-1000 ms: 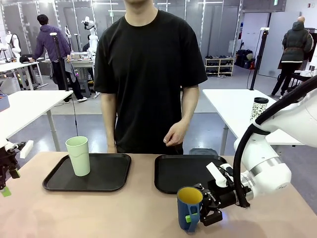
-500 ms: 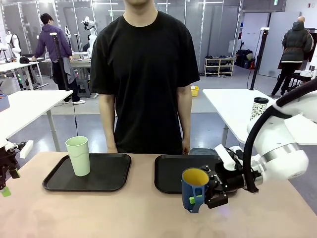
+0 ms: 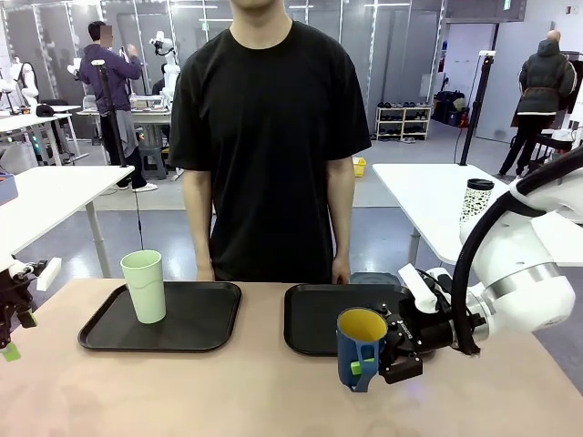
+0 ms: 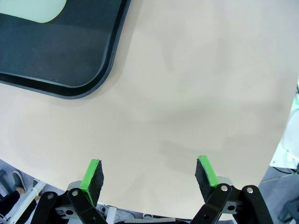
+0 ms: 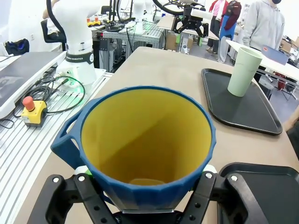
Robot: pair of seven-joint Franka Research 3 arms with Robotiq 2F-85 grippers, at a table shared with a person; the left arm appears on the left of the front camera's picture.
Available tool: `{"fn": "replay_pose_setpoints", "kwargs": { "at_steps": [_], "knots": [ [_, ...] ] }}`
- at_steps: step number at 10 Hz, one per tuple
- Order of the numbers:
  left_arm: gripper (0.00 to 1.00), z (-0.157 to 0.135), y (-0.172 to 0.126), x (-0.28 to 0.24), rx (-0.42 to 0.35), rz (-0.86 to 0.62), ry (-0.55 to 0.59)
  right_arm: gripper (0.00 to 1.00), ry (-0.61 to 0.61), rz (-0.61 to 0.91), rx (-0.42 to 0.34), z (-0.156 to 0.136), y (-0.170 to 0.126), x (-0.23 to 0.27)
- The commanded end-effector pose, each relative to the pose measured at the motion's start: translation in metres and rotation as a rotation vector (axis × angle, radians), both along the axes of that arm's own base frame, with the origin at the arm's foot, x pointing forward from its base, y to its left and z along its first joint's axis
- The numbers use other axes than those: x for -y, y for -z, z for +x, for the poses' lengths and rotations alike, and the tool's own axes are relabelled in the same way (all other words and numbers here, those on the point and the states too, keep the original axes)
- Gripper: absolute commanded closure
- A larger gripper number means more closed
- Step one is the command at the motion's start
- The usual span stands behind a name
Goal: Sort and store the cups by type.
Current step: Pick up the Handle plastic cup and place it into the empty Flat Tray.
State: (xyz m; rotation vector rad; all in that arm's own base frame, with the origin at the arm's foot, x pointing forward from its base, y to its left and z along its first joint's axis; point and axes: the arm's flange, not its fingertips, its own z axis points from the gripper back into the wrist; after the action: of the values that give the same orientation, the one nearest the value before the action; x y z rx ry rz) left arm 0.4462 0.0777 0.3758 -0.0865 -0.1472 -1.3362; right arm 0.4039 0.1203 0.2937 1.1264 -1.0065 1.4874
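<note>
Holding the dark blue mug (image 3: 359, 348) by its wall, our right gripper (image 3: 387, 357) has its fingers clenched on it — the mug hangs upright above the counter (image 3: 182, 391) at the near edge of the right tray (image 3: 314, 319). Our left gripper (image 4: 148, 175) hovers with fingers spread — nothing between them. We see the mint-green tumbler (image 3: 144, 286) upright on the left tray (image 3: 205, 319).

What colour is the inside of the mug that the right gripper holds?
Yellow; the mug is dark blue outside. The right wrist view shows it best.
</note>
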Motion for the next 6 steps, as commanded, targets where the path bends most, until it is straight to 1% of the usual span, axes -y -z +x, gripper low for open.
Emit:
{"fn": "replay_pose_setpoints", "kwargs": {
  "at_steps": [1, 2, 3, 6],
  "knots": [
    [0.0, -0.002, -0.001, 0.0, 0.007, 0.01, 0.002, 0.5, -0.008, 0.003, 0.008, 0.005, -0.001, -0.002],
    [0.0, -0.002, -0.001, 0.0, 0.007, 0.01, 0.002, 0.5, -0.008, 0.003, 0.008, 0.005, -0.001, -0.002],
    [0.0, -0.002, -0.001, 0.0, 0.007, 0.01, 0.002, 0.26, 0.0, 0.0, -0.001, 0.0, 0.001, 0.0],
    [0.0, -0.002, -0.001, 0.0, 0.007, 0.01, 0.002, 0.26, 0.003, 0.037, -0.011, 0.048, -0.011, 0.016]
  ]
}}
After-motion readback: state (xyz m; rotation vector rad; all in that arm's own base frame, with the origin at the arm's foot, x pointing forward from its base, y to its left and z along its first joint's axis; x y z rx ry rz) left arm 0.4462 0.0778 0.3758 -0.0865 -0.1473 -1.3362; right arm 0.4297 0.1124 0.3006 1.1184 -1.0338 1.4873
